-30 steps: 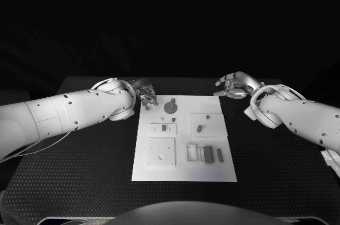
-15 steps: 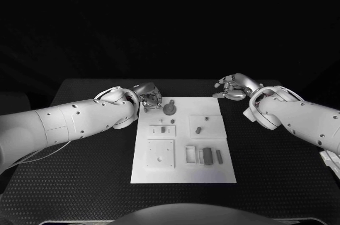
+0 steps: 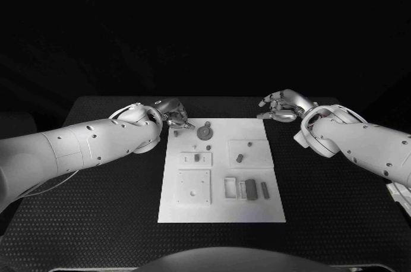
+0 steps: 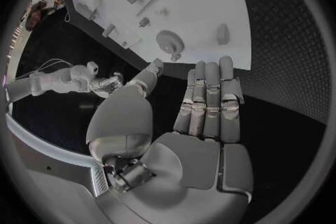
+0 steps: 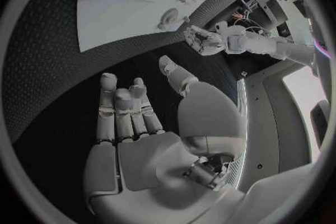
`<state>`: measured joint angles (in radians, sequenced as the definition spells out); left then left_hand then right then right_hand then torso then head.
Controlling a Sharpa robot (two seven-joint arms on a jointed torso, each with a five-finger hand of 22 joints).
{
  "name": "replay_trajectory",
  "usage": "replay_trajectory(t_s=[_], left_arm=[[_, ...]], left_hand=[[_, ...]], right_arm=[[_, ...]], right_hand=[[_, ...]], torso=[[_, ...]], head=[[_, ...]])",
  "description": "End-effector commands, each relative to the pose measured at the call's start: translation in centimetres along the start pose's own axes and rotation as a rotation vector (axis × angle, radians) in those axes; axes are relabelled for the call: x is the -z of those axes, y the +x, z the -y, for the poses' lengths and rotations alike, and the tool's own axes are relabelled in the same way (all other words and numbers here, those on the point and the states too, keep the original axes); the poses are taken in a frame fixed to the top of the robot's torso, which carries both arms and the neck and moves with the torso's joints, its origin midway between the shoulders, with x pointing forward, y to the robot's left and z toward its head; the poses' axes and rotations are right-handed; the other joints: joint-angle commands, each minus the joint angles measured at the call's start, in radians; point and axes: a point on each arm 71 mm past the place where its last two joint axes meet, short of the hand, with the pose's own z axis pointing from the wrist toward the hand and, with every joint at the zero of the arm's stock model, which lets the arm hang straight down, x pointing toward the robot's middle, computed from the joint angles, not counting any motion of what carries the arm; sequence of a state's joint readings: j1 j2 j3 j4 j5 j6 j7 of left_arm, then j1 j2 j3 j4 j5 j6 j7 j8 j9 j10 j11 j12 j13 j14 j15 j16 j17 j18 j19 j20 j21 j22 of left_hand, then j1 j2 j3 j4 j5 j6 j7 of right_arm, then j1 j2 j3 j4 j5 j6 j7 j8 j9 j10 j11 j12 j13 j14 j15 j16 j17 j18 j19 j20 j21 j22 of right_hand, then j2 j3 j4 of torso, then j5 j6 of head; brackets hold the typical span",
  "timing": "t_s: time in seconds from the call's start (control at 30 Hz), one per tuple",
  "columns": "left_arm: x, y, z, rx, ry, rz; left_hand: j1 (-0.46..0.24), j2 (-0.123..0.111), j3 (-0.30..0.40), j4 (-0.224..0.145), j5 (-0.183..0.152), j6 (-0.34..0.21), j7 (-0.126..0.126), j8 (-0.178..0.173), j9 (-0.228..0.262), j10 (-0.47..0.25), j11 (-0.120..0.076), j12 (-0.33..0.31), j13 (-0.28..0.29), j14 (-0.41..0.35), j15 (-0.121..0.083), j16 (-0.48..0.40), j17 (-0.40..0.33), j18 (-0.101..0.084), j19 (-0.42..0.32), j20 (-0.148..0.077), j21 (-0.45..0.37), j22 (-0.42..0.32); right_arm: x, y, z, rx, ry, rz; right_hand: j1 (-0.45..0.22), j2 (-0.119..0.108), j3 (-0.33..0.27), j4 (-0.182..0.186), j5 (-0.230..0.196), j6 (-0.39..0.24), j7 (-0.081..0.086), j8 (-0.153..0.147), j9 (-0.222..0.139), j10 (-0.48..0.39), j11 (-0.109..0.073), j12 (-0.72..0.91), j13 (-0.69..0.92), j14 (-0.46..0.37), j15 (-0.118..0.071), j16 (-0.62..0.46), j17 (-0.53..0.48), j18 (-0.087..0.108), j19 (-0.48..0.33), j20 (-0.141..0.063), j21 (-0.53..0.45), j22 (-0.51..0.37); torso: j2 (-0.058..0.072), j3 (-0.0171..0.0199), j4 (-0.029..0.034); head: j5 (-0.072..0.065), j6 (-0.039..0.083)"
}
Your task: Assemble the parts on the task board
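We see the white rectangular task board (image 3: 221, 165) in the middle of the black textured table (image 3: 103, 195). Our left silver hand (image 3: 176, 119) hovers at the far left corner of the board, just beside the round grey disc part with a small knob (image 3: 206, 130). In the left wrist view this hand (image 4: 203, 112) has its fingers straight and side by side, the thumb apart, and nothing is in it. Our right silver hand (image 3: 281, 107) is at the far right corner of the board, over the table and not over the plate; in the right wrist view (image 5: 140, 123) its fingers are also stretched out and it holds nothing.

The other small grey parts lie loose on the board: short pegs (image 3: 196, 145) near the middle, and the dark oblong blocks (image 3: 252, 187) toward the near right side, beside an upright pale frame (image 3: 231, 185).

We judge that no part is grasped yet, so the risks are in the approach. If the left hand comes down flat, the straight fingers may push the disc sideways instead of closing on it, and it may slide against the pegs close by. The parts are small, so a pinch a little off centre may let one slip or tip. The board itself seems not fixed; a push at its corner may shift it.
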<state>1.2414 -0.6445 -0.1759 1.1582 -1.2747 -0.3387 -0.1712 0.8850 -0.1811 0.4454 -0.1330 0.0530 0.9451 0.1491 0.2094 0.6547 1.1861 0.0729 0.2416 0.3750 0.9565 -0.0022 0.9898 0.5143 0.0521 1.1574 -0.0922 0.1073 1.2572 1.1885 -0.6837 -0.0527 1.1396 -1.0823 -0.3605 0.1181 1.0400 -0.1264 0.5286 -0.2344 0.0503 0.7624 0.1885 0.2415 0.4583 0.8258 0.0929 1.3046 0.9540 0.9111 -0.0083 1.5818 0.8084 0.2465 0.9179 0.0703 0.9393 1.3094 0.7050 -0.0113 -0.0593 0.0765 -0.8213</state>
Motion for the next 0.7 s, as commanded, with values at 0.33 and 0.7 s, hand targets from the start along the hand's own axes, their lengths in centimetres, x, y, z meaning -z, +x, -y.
replay_trajectory(t_s=[0.33,0.7], left_arm=[[-1.1,0.2,-1.6,-0.082,-0.197,-0.124],[-1.4,0.1,-1.9,-0.15,-0.238,-0.162]], left_hand=[[-0.127,0.092,-0.085,0.124,-0.004,0.078,-0.045,0.061,0.024,0.103,-0.058,0.07,0.08,0.072,-0.065,0.106,0.064,0.023,0.084,-0.053,0.074,0.076],[-0.039,0.136,-0.205,0.207,0.023,0.115,-0.07,0.096,0.056,0.114,-0.085,0.133,0.193,0.084,-0.102,0.179,0.107,0.002,0.089,-0.101,0.175,0.078]], right_arm=[[-0.1,0.2,-0.2,-0.001,-0.011,-0.006],[-0.1,0.3,-0.2,-0.001,-0.011,-0.009]], right_hand=[[-0.006,-0.001,0.004,0.004,0.0,0.0,0.014,0.006,-0.001,-0.008,-0.001,0.004,-0.001,0.0,-0.004,0.003,-0.001,0.015,-0.006,0.001,-0.005,0.015],[-0.006,-0.001,0.004,0.004,0.0,0.0,0.014,0.006,-0.001,-0.009,-0.001,0.004,-0.002,0.0,-0.004,0.004,-0.002,0.015,-0.005,0.001,-0.005,0.015]], torso=[[0.001,-0.0013,-0.0022],[0.0,-0.0003,-0.0011]], head=[[0.003,-0.003],[0.001,-0.007]])
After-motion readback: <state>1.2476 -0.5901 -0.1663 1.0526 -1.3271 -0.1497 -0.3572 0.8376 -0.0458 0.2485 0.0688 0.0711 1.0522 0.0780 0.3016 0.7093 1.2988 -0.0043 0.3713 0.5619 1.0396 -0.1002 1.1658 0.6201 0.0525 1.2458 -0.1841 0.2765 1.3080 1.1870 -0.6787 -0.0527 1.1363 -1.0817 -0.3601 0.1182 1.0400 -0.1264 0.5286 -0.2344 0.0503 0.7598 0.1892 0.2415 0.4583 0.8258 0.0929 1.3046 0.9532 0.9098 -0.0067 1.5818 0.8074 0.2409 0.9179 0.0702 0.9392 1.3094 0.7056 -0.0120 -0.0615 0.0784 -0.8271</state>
